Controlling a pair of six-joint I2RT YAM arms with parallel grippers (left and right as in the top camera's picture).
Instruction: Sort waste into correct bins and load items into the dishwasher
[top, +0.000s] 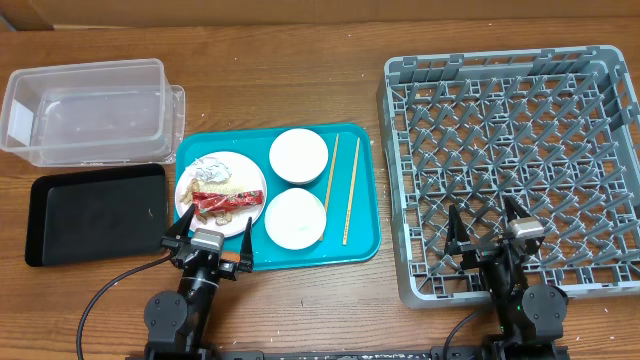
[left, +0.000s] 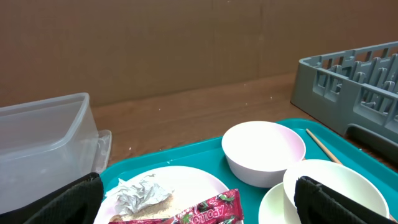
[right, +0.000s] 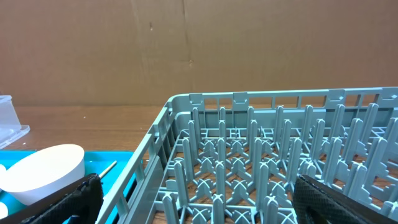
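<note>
Left fingers (left: 339, 202): spread as wide as they go, holding nothing; they hover at the near edge of the teal tray (top: 365, 200), just short of the plate (top: 186, 190).
Right fingers (right: 339, 202): equally wide and empty, over the near part of the dish rack (top: 500, 62).
Red wrapper (top: 226, 200): lies across the plate, closest to the left fingers. It looks thin, light, crinkly and slick, so it probably skates on the glaze. Pinch a raised fold or one end from above.
Crumpled foil (top: 212, 170): sits on the plate's far side. It looks light and springy and will crush. Close across the whole lump.
Food scraps (top: 228, 185): pale brownish bits between foil and wrapper. They are likely soft, loose and sticky, a poor target for a pinch. Tipping the plate would suit them better.
Plate: stiff, smooth, breakable, the heaviest piece here. It lies flat on the tray, so only the rim offers a hold.
Bowls (top: 298, 155) (top: 295, 217): to the right of the plate, one far and one near, both apparently empty. They are rigid and glossy. Take the wall at the rim, one finger inside.
Chopsticks (top: 351, 190): lie along the tray's right side, slightly apart. They are thin, stiff and apt to roll. Pinch crosswise near the middle.
Clear tub (top: 90, 110), black tray (top: 95, 215): left of the teal tray on the surface (top: 300, 70), nothing in them.
Dish rack: right of the tray, not yet loaded.
</note>
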